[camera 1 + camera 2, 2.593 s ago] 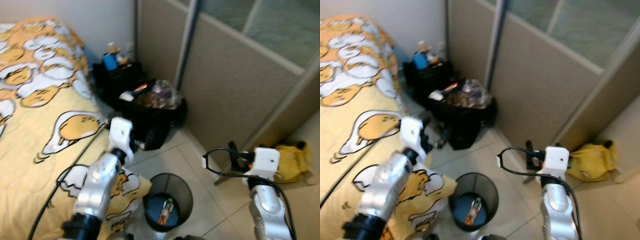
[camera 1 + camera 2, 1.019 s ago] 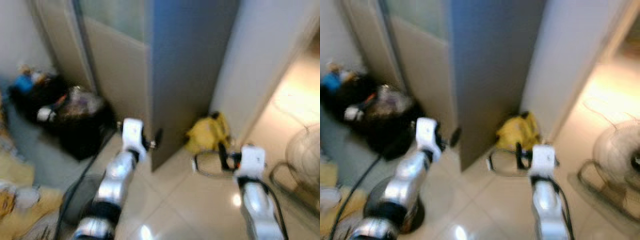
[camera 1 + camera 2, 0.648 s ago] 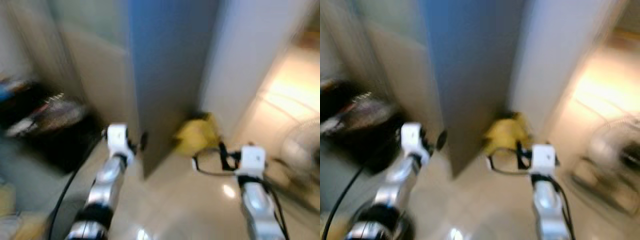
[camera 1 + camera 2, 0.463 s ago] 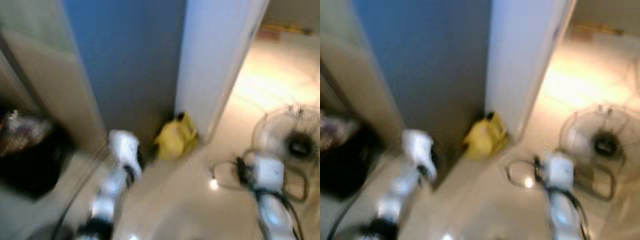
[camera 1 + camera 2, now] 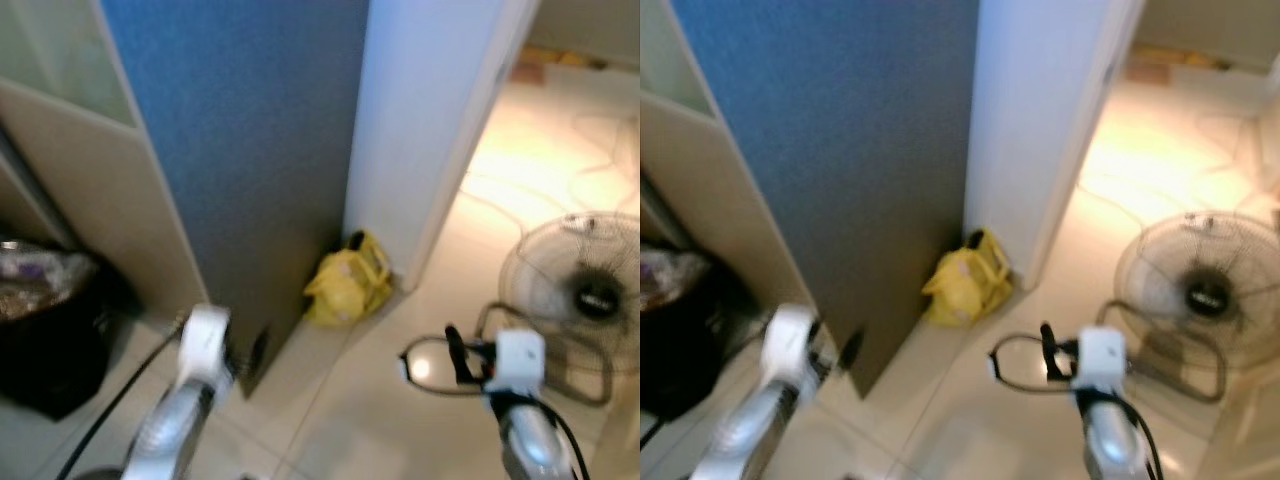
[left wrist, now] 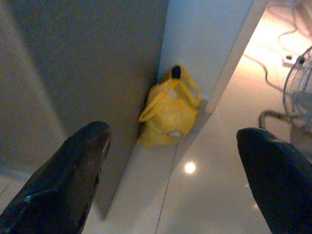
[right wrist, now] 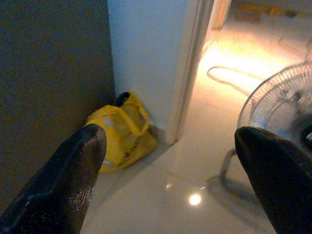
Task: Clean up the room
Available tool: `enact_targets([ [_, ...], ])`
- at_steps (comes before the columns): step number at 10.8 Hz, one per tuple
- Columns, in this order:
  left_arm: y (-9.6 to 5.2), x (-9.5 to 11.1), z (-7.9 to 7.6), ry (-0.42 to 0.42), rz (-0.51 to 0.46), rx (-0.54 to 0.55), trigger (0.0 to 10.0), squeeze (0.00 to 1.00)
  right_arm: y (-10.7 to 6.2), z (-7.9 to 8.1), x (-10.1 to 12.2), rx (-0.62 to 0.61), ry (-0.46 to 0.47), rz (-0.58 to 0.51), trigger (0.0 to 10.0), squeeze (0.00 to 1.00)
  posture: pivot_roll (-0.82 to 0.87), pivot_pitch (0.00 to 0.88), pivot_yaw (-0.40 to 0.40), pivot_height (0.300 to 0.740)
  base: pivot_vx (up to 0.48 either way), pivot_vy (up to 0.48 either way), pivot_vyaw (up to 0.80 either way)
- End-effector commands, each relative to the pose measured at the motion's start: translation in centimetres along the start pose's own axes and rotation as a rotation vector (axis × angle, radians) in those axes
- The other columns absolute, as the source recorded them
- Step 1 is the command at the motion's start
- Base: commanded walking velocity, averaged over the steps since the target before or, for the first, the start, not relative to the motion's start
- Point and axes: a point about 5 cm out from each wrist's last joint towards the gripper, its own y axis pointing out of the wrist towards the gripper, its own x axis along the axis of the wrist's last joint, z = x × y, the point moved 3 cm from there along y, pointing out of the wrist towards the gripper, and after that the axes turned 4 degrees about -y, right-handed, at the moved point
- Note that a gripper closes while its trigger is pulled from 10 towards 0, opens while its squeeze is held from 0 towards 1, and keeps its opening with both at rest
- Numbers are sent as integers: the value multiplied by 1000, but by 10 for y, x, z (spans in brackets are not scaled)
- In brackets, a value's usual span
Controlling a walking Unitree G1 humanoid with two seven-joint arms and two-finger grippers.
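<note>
The left hand (image 6: 170,180) is hanging over pale floor tiles (image 5: 380,400) with its two black fingers (image 6: 63,180) spread wide apart and nothing between them. Ahead of it, and a little toward its left finger, a yellow bag (image 6: 169,108) is sitting on the floor, tucked into the corner where a blue-grey panel (image 5: 250,150) is meeting a white wall (image 5: 430,110); the bag is touching both or lying just beside them.

The right hand (image 7: 170,180) is likewise standing fully open and gripping nothing. The same yellow bag is lying ahead of it, toward its left finger, near but apart. Ahead toward its right finger, a floor fan (image 5: 585,295) is resting on the tiles, with a cord trailing across the brightly lit floor beyond it.

Off to the left of the left hand, a full black bag (image 5: 50,320) is slumping against a beige partition (image 5: 90,190).
</note>
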Motion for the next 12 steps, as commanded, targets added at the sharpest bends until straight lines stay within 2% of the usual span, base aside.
enact_targets([
  [1, 3, 23, -3, 30, -90, -25, 10000, 0, 2, 5, 8, 28, 48, -28, 10000, 0, -25, 0, -3, 740, 0, 0, 0],
  [3, 9, 31, -8, 75, -106, -53, 10000, 0, 5, 10, 6, 34, 75, -15, 10000, 0, -18, 0, -6, 740, 0, 0, 0],
  [4, 8, 28, -8, 64, -83, -59, 10000, 0, 5, 10, 6, 36, 73, -16, 10000, 0, -18, 0, -6, 740, 0, 0, 0],
  [5, 4, 28, -9, 19, -101, -63, 10000, 0, 3, 10, 7, 67, 47, -24, 10000, 0, -10, 0, -9, 740, 0, 0, 0],
  [7, 0, 32, -6, 20, -119, -28, 10000, 0, -1, 8, 5, 106, 2, -8, 10000, 0, -8, 0, -12, 740, 0, 0, 0],
  [8, 1, 38, -9, 22, -124, -35, 10000, 0, 0, 11, 4, 116, 19, -2, 10000, 0, -2, 0, -13, 740, 0, 0, 0],
  [10, 6, 53, -18, 47, -142, -28, 10000, 0, 5, 22, -3, 147, 39, 25, 10000, 0, 64, 0, -25, 740, 0, 0, 0],
  [12, 10, 57, -18, 28, -151, 9, 10000, 0, 17, 29, 0, 183, 19, 35, 10000, 0, 106, 0, -65, 740, 0, 0, 0],
])
